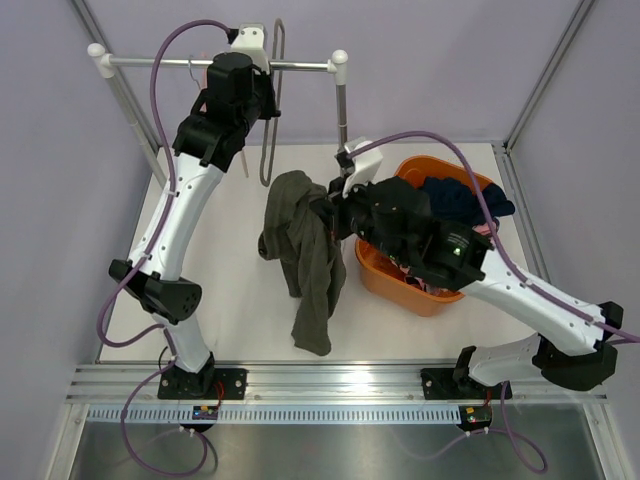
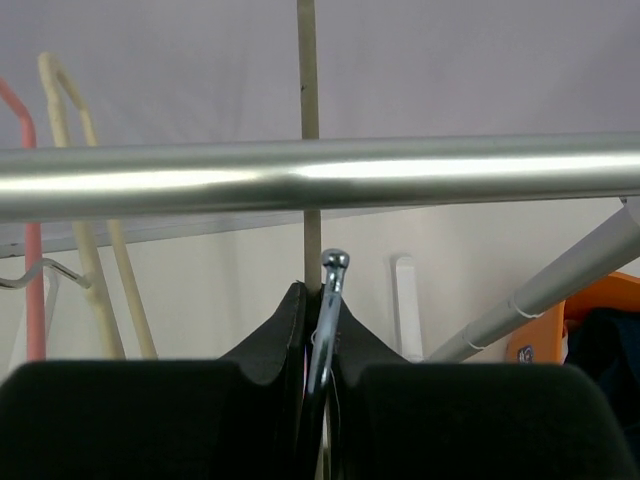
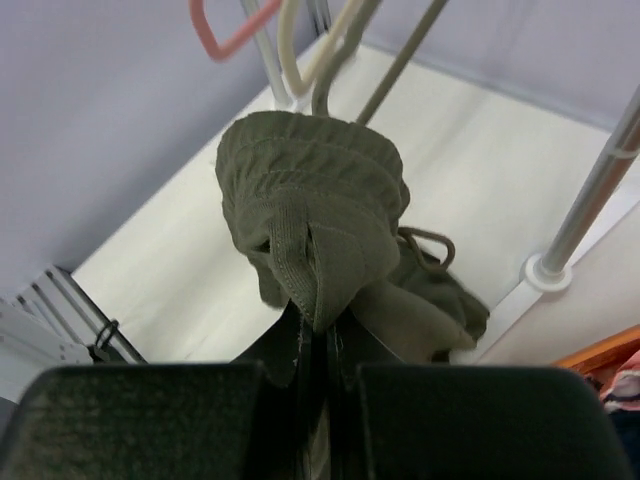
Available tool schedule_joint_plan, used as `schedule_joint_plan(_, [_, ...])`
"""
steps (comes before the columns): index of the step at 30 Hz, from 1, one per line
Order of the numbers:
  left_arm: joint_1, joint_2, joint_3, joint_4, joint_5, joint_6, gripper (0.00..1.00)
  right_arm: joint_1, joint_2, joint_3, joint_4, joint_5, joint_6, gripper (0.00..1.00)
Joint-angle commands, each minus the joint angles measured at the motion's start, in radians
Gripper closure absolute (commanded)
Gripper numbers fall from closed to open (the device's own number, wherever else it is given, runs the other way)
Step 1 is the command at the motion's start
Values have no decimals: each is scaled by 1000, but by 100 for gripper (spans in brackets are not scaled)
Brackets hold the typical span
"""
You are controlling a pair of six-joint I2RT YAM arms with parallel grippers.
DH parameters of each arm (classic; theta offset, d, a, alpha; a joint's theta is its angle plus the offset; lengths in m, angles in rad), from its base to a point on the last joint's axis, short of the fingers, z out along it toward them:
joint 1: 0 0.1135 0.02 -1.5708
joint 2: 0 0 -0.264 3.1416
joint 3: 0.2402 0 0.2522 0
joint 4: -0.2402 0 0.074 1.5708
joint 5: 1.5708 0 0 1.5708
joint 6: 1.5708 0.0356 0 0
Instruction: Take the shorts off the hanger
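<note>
olive shorts [image 1: 305, 255] 1, in right gripper [image 3: 318, 335]; basket [image 1: 390, 282]: navy shorts [image 1: 462, 195] 1, pink shorts [image 1: 484, 231] 1; left gripper [image 2: 320, 322] pinching hanger hook [image 2: 333, 264]

Olive shorts [image 1: 305, 255] dangling bunched mid-air, navy shorts [image 1: 460, 195] and pink shorts [image 3: 622, 385] inside basket [image 1: 385, 280]

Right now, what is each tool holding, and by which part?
Right tool: the olive green shorts, pinched at a fold of the waistband. Left tool: shut on a chrome hook, apparently a hanger's, below the rail.
</note>
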State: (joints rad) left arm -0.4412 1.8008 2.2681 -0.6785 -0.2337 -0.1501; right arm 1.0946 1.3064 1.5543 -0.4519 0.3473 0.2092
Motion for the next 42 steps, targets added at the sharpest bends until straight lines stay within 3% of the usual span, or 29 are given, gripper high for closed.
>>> schedule_joint_plan(1, [4, -75, -19, 65, 28, 9, 94, 10, -64, 209, -30, 42, -70, 100])
schedule_joint_plan(9, [6, -129, -65, 16, 65, 30, 94, 10, -22, 522, -62, 160, -307, 100])
schedule_joint_plan(15, [6, -152, -93, -13, 69, 40, 93, 8, -15, 586, 117, 327, -546, 100])
schedule_joint_plan(18, [6, -156, -97, -27, 82, 38, 93, 2, -4, 546, 351, 473, -744, 100])
schedule_joint_plan(20, [6, -162, -108, -27, 91, 35, 93, -60, 26, 553, 406, 499, -804, 100])
schedule_joint_plan(24, [6, -173, -131, -26, 111, 26, 93, -300, 93, 719, 169, 382, -576, 100])
schedule_joint_plan(26, [6, -179, -137, -27, 114, 27, 93, -387, 120, 736, 151, 357, -533, 100])
schedule_joint_plan(30, [6, -185, -148, -35, 116, 32, 93, -458, 163, 764, 92, 311, -461, 100])
schedule_joint_plan(38, [6, -222, -222, -33, 128, 27, 93, -539, 151, 581, 88, 246, -323, 100])
schedule_joint_plan(42, [6, -250, -260, -29, 125, 30, 93, -581, 90, 364, 88, 214, -217, 100])
